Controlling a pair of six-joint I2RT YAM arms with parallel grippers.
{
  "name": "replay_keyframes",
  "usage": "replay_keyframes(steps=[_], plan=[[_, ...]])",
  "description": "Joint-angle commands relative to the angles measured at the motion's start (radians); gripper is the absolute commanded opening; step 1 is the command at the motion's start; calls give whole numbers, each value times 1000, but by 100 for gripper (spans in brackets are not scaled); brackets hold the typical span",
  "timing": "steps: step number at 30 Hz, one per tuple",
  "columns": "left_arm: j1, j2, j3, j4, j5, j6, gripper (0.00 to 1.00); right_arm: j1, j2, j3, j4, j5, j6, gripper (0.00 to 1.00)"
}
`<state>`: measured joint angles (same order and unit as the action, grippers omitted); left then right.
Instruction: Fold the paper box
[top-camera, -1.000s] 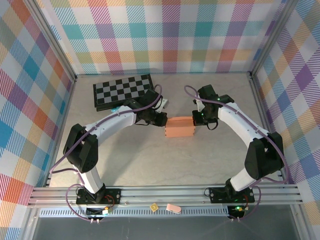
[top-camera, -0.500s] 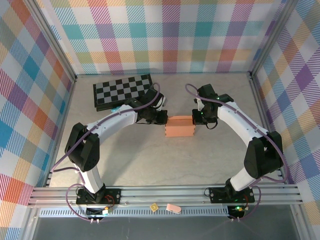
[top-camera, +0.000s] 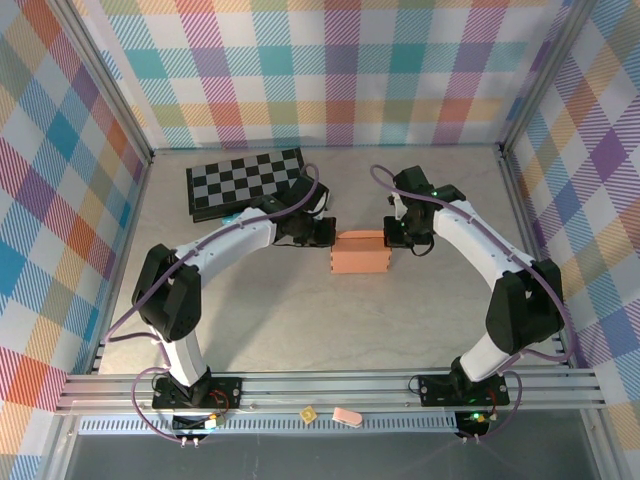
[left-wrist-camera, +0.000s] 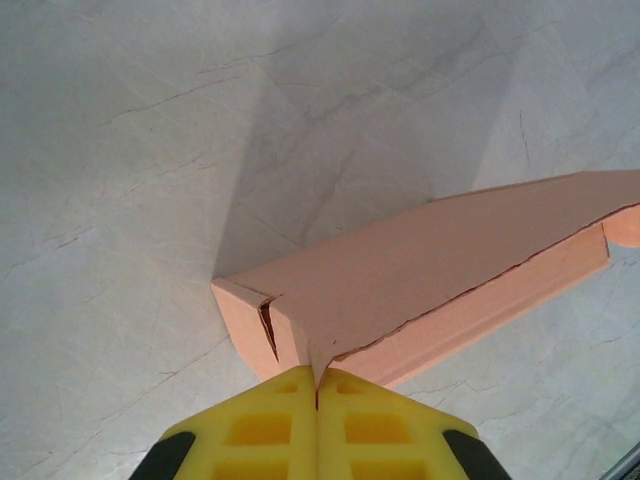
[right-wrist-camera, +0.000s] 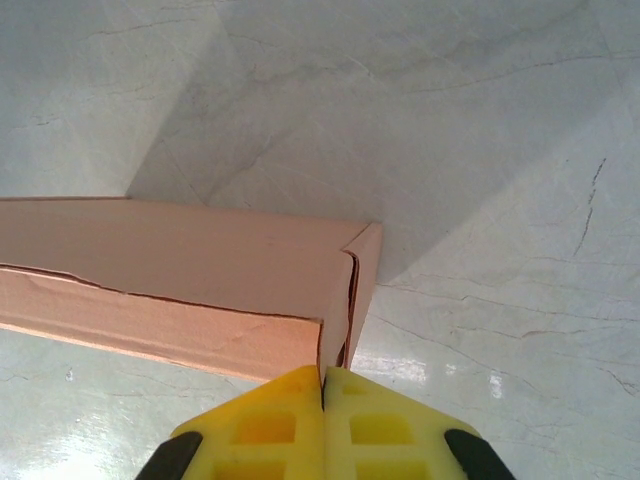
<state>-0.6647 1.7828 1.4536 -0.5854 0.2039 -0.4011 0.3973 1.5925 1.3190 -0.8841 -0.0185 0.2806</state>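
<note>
Paper box (top-camera: 360, 253), salmon-orange and looking nearly closed up, sits on the pale table (top-camera: 300, 330) a little beyond its middle, between the two arms, with a black-and-grey chequered board (top-camera: 245, 180) lying well apart at the far left. From above, we see the left gripper (top-camera: 325, 234) at the box's left end and the right gripper (top-camera: 397, 237) at its right end, each touching or just beside the cardboard. In the left wrist view, the yellow pads (left-wrist-camera: 270, 430) are clenched flat against each other, their tips meeting the near corner of the box (left-wrist-camera: 430, 260). A dark slit shows where the end flap stands slightly off that corner, and a thin seam runs along the long edge under the lid. We cannot tell whether a sliver of cardboard is nipped between the pads. In the right wrist view, the other pair of pads (right-wrist-camera: 390, 430) is likewise pressed together, tips at the opposite corner (right-wrist-camera: 345, 290), where a similar dark slit shows. We judge that the step in hand is pressing both ends in to seat the flaps. To do it well, we would push both sides evenly so the box neither slides nor turns, aim the tips at the end walls rather than up over the lid, and press gently, since thin card buckles easily.
</note>
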Motion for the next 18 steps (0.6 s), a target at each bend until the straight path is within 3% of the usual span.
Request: replay_keyframes(steps=[1,18], plan=[[-7,31,52,-62,17,-22,5,10,12,35,-27,-30,18,0],[-12,6,-19,-33,12,-10,4,11,-15,-15,-5,-22,-2,0]])
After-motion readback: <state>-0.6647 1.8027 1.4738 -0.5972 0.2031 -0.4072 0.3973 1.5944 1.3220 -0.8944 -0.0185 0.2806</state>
